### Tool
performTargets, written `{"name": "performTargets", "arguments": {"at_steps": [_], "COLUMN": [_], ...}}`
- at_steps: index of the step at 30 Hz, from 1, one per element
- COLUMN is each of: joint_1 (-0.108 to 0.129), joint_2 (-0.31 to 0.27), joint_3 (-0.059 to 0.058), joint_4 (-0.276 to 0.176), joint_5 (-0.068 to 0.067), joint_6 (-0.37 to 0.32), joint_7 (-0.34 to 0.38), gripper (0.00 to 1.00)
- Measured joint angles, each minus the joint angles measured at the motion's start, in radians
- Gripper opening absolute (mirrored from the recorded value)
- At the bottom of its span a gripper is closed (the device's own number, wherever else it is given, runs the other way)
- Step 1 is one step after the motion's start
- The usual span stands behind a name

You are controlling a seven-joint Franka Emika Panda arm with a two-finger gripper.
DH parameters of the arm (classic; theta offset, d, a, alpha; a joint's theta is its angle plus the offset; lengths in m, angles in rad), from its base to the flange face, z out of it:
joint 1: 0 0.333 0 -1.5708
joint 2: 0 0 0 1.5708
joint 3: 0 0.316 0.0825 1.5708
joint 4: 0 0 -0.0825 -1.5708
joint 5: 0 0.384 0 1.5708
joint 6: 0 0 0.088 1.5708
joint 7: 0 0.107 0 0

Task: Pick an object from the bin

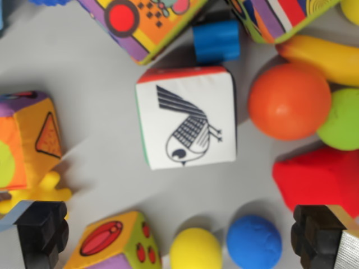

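Observation:
A soft white cube (187,119) with a black bird drawing and a red top edge lies in the middle of the grey bin floor (84,67). My gripper (179,238) hangs above the bin, open. Its left finger (42,232) shows at the lower left corner and its right finger (320,235) at the lower right. Nothing sits between them except a patterned soft cube, a yellow ball (195,249) and a blue ball (253,242) lying on the floor below. The bird cube is just beyond the fingertips, toward the top of the view.
Around the bird cube lie an orange ball (289,101), a green ball (341,120), a yellow banana (325,56), a red block (320,179), a blue block (216,40), and several patterned soft cubes (143,22) (28,140) (115,244).

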Motion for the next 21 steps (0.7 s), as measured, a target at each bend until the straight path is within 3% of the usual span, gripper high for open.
{"name": "performTargets", "arguments": {"at_steps": [6,21], "joint_1": [0.008,0.008], "joint_2": [0.012,0.159], "joint_3": [0.003,0.003], "joint_4": [-0.035,-0.054], "joint_5": [0.0,0.0], "joint_6": [0.048,0.211], "joint_7": [0.043,0.045], "gripper": [1.0,1.0]}}
